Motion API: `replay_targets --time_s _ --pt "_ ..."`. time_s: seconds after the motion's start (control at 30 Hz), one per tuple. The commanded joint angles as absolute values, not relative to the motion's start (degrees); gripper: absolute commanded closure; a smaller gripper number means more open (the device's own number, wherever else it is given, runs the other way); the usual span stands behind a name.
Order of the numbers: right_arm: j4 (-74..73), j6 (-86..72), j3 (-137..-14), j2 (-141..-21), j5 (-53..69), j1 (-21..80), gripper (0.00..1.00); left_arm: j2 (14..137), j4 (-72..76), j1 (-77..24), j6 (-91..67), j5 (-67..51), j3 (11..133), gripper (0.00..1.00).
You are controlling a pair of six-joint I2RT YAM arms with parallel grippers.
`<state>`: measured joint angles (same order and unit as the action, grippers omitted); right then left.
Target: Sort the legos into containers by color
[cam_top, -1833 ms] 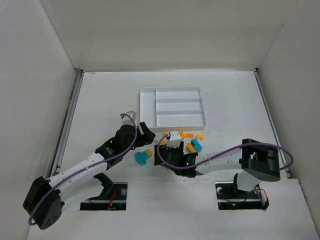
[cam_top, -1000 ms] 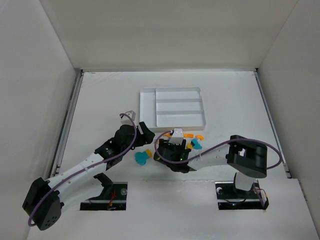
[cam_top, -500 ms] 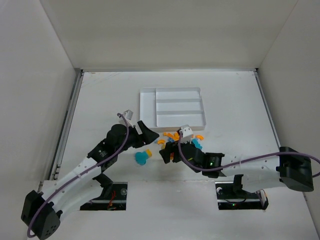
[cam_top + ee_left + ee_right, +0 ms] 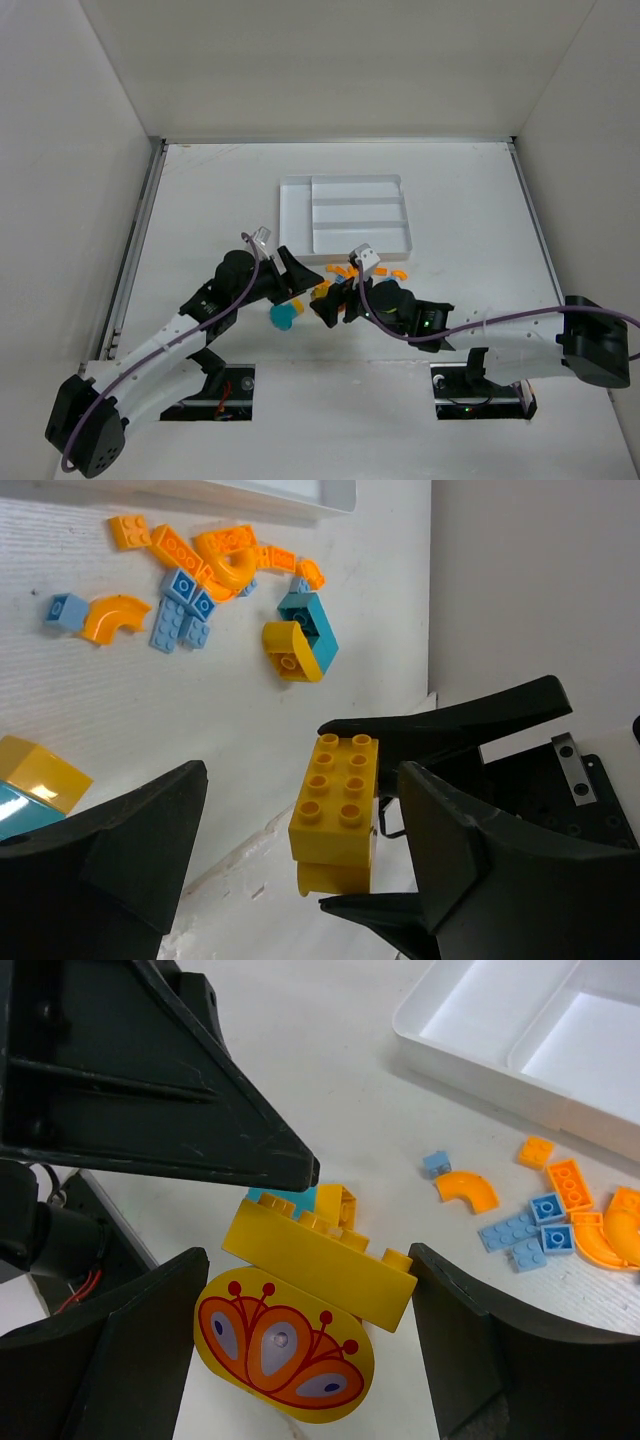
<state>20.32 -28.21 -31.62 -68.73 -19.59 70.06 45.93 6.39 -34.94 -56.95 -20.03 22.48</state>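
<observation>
**Right gripper**: fingers clamped on the yellow brick with the red mark, a studded block with a rounded, red-patterned face beneath it. Both ends of the block meet the fingers. The brick is held off the table, on the near side of the tray and beside the loose pile.

**Left gripper**: fingers spread wide, nothing in them. It faces the right gripper at close range. In the left wrist view the held brick sits in the gap between its fingers, but whether it truly lies between them cannot be told.

**Loose legos**: orange, yellow-orange and light blue pieces scattered on the table just beside the tray's near wall. A teal piece lies apart, near the left gripper.

**Tray**: white, with one narrow section and three long ones. No piece shows in any of them.

**Step in hand (judged):** sorting is barely begun, with one yellow brick lifted for carrying or for a pass between the arms.

**Next move calls for:**
- Choose a section for yellow, clear the near wall, and open above that section.
- If it is a pass, the left fingers must close before the right ones release.
</observation>
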Motion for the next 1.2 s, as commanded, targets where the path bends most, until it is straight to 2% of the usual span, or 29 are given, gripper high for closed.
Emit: replay_targets --time_s 0.0,0.43,0.63,0.7,0.83,1.17 --pt "25.49 -25.93 -33.13 -69.43 -17.23 69.30 0.29 46.05 11.25 -35.72 -58.89 -22.32 22.76 0.28" --pt "28.39 -25.66 -32.70 -68.99 -14.24 68.07 0.29 52.21 14.77 -37.40 -59.68 -27.07 24.17 0.49" --pt "28.83 -25.66 -32.52 -69.61 -13.19 66.93 0.29 52.21 15.29 -38.36 -60.29 -27.33 24.87 0.66" --pt "29.35 -25.93 -31.99 -69.70 -13.10 66.84 0.29 52.47 15.29 -38.36 -60.29 -27.07 24.70 0.76" --pt "30.06 -26.28 -31.38 -69.87 -13.10 66.58 0.29 52.38 15.73 -37.84 -60.73 -26.72 24.08 0.86" --pt "29.62 -26.98 -30.06 -67.68 -14.41 66.58 0.04 50.54 16.44 -34.32 -62.31 -21.81 22.24 0.92"
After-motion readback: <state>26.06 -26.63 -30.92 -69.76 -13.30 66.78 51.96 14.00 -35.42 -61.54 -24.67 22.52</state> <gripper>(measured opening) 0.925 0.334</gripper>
